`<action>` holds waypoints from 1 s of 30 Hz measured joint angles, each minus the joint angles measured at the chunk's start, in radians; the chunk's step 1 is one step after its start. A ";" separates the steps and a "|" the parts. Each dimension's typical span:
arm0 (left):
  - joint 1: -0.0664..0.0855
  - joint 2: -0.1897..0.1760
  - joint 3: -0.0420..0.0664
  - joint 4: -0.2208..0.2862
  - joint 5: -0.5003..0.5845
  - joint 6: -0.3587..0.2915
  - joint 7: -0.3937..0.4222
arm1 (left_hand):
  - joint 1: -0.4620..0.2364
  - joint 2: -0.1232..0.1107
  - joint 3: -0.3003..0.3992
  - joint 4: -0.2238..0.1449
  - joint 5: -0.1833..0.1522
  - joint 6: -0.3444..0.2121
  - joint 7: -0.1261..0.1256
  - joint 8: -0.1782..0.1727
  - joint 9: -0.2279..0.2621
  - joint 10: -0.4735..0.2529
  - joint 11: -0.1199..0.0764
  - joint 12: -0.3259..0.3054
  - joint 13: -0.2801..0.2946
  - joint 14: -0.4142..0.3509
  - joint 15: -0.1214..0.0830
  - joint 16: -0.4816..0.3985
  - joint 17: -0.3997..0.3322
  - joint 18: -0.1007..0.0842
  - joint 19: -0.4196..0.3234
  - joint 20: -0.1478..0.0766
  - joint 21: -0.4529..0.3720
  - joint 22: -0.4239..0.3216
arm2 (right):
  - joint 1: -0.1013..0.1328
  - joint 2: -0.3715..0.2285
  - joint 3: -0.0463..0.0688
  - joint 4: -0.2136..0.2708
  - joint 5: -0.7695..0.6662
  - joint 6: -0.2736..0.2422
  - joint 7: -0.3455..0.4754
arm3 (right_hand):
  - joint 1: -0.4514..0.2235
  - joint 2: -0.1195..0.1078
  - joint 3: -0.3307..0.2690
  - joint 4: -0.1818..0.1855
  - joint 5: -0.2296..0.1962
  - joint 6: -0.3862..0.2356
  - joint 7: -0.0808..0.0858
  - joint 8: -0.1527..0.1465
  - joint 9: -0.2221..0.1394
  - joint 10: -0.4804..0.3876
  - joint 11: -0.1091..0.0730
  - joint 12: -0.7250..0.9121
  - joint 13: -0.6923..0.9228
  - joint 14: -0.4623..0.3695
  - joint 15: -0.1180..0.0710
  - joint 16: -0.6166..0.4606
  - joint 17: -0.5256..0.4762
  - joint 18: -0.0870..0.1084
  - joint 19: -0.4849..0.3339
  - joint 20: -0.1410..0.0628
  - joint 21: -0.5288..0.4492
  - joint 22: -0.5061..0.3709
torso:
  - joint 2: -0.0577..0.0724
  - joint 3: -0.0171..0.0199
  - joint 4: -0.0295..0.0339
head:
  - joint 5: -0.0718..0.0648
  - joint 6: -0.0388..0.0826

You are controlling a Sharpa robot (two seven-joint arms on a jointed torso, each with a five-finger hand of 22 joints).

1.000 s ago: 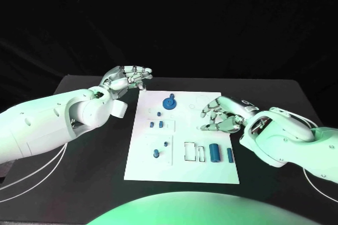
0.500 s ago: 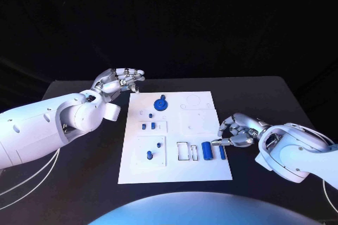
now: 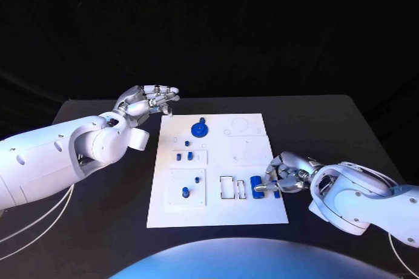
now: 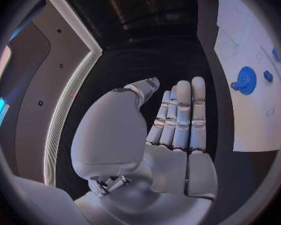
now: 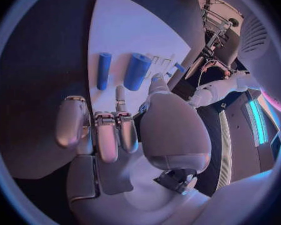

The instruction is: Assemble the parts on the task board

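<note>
The white task board (image 3: pixel 218 203) lies in the middle of the table. A round blue part (image 3: pixel 200 129) stands near its far end, and small blue parts (image 3: pixel 184 156) sit on its left side. A thick blue cylinder (image 3: pixel 258 187) and a thin one (image 3: pixel 277 189) lie near its right edge. My right hand (image 3: pixel 284 175) hovers right at these cylinders with its fingers bent and its thumb apart, holding nothing. In the right wrist view its fingertips (image 5: pixel 120 92) stop just short of the thick cylinder (image 5: pixel 137 71). My left hand (image 3: pixel 148 100) hangs off the board's far left corner, holding nothing.
Bare black table (image 3: pixel 105 206) surrounds the board on all sides. Empty rectangular slots (image 3: pixel 232 187) lie just left of the cylinders. The left wrist view shows the round blue part (image 4: pixel 245 79) on the board (image 4: pixel 240 120) beside my flat left hand (image 4: pixel 175 130).
My right hand has moved from the board's middle right towards me and then left, ending at the two cylinders. The left hand has stayed where it was.
</note>
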 measured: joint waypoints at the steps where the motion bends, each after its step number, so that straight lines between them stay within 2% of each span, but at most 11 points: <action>1: 0.000 0.000 0.000 0.000 0.000 0.000 0.000 | 0.000 0.000 0.000 0.000 0.000 0.000 0.000 0.000 0.000 0.000 0.000 0.000 0.000 0.000 0.000 0.000 0.000 0.000 0.000 0.000 0.000 0.000 | -0.003 0.004 0.000 -0.003 -0.001 0.001 -0.003 | 0.000 0.000 0.000 0.000 0.000 0.001 0.000 0.005 0.002 0.000 0.000 0.000 0.000 0.000 0.000 0.000 0.000 0.000 0.000 0.000 0.003 0.000 | 0.000 0.0001 0.0000 | 0.001 0.000; 8: 0.000 -0.002 0.000 0.001 0.000 0.001 -0.001 | 0.000 0.000 0.000 0.000 0.000 0.000 0.000 0.000 0.000 0.000 0.000 0.000 0.000 0.000 0.000 0.000 0.000 0.000 0.000 0.000 0.000 0.000 | -0.020 0.043 0.000 -0.027 -0.004 0.009 -0.019 | -0.008 0.008 0.000 0.000 0.004 0.010 -0.010 0.012 0.007 0.000 0.000 0.004 0.000 0.000 0.000 0.000 0.000 0.000 0.000 0.000 0.004 0.000 | 0.000 0.0002 -0.0003 | 0.006 0.000; 15: 0.000 -0.003 0.000 0.002 0.000 0.002 -0.001 | 0.000 0.000 0.000 0.000 0.000 0.000 0.000 0.000 0.000 0.000 0.000 0.000 0.000 0.000 0.000 0.000 0.000 0.000 0.000 0.000 0.000 0.000 | -0.023 0.072 0.003 -0.046 -0.008 0.010 -0.029 | -0.013 0.013 0.001 -0.001 0.004 0.017 -0.009 0.027 0.015 0.000 0.000 0.004 0.000 -0.003 -0.004 0.000 0.000 0.000 0.000 0.000 0.008 0.000 | 0.000 0.0002 -0.0003 | 0.007 0.000; 16: 0.000 -0.003 0.000 0.002 0.000 0.002 -0.001 | 0.000 0.000 0.000 0.000 0.000 0.000 0.000 0.000 0.000 0.000 0.000 0.000 0.000 0.000 0.000 0.000 0.000 0.000 0.000 0.000 0.000 0.000 | -0.023 0.076 0.003 -0.048 -0.010 0.010 -0.031 | -0.015 0.015 0.003 -0.003 0.004 0.022 -0.013 0.027 0.015 0.000 0.000 0.004 0.000 0.000 -0.007 0.000 0.000 0.000 0.003 -0.003 0.008 0.000 | 0.000 0.0002 -0.0003 | 0.007 0.000; 19: 0.000 -0.003 0.000 0.002 0.000 0.002 -0.002 | 0.000 0.000 0.000 0.000 0.000 0.000 0.000 0.000 0.000 0.000 0.000 0.000 0.000 0.000 0.000 0.000 0.000 0.000 0.000 0.000 0.000 0.000 | -0.023 0.083 0.004 -0.054 -0.013 0.009 -0.036 | -0.015 0.020 0.015 -0.003 0.004 0.026 -0.013 0.027 0.021 0.002 -0.006 0.004 0.000 0.000 -0.007 0.004 0.000 0.000 0.004 -0.004 0.008 0.000 | 0.000 -0.0006 -0.0003 | 0.008 0.000; 22: 0.000 -0.004 0.000 0.003 0.000 0.003 -0.002 | 0.000 0.000 0.000 0.000 0.000 0.000 0.000 0.000 0.000 0.000 0.000 0.000 0.000 0.000 0.000 0.000 0.000 0.000 0.000 0.000 0.000 0.000 | -0.024 0.088 0.005 -0.056 -0.018 0.008 -0.040 | 0.034 0.066 0.039 -0.010 0.000 0.032 -0.016 0.025 0.024 0.000 -0.007 0.004 0.000 -0.003 -0.011 0.004 0.000 0.000 0.007 -0.007 0.015 0.000 | 0.000 -0.0008 -0.0003 | 0.010 0.000; 25: 0.000 -0.006 0.000 0.004 0.000 0.003 -0.002 | 0.000 0.000 -0.003 0.003 0.000 0.000 0.000 0.000 0.001 0.000 0.000 0.000 0.000 0.000 0.000 0.000 -0.001 0.000 0.000 0.000 0.000 -0.002 | -0.023 0.092 0.008 -0.054 -0.023 0.002 -0.041 | 0.124 0.096 0.070 -0.019 -0.005 0.032 -0.018 0.002 0.022 0.001 -0.013 0.004 0.000 0.000 -0.014 0.004 0.000 0.000 0.007 -0.007 0.016 0.000 | 0.000 -0.0012 -0.0003 | 0.012 0.000; 26: 0.000 -0.006 0.000 0.004 0.000 0.003 -0.002 | 0.000 0.000 -0.003 0.003 0.000 0.000 0.000 0.000 0.001 0.000 0.000 0.000 0.000 0.000 0.000 0.000 -0.001 0.000 0.000 0.000 0.000 -0.002 | -0.023 0.092 0.008 -0.053 -0.025 -0.001 -0.041 | 0.142 0.095 0.085 -0.018 -0.005 0.032 -0.021 0.000 0.016 0.003 -0.018 0.006 0.000 -0.002 -0.017 0.004 0.000 0.000 0.009 -0.010 0.016 0.000 | 0.000 -0.0016 -0.0003 | 0.013 0.000; 27: 0.000 -0.007 0.000 0.004 0.000 0.003 -0.002 | 0.000 0.000 -0.003 0.003 0.000 0.000 0.000 0.000 0.001 0.000 0.000 0.000 0.000 0.000 0.000 0.000 -0.001 0.000 0.000 0.000 0.000 -0.002 | -0.023 0.092 0.008 -0.053 -0.026 -0.005 -0.041 | 0.155 0.083 0.109 -0.016 -0.004 0.036 -0.024 -0.003 0.014 0.002 -0.019 0.009 0.000 0.000 -0.022 0.004 0.000 0.000 0.013 -0.013 0.016 0.000 | 0.000 -0.0017 -0.0003 | 0.013 0.000; 30: 0.000 -0.007 0.000 0.005 0.000 0.003 -0.003 | 0.000 0.000 -0.003 0.003 0.000 0.000 0.000 0.000 0.001 0.000 0.000 0.000 0.000 0.000 0.000 0.000 -0.001 0.000 0.000 0.000 0.000 -0.002 | -0.023 0.090 0.007 -0.050 -0.026 -0.018 -0.041 | 0.177 0.060 0.169 0.001 0.000 0.041 -0.021 -0.014 0.011 0.002 -0.024 0.009 0.000 0.000 -0.022 0.004 0.000 -0.003 0.014 -0.014 0.019 0.000 | -0.001 -0.0017 -0.0003 | 0.014 0.000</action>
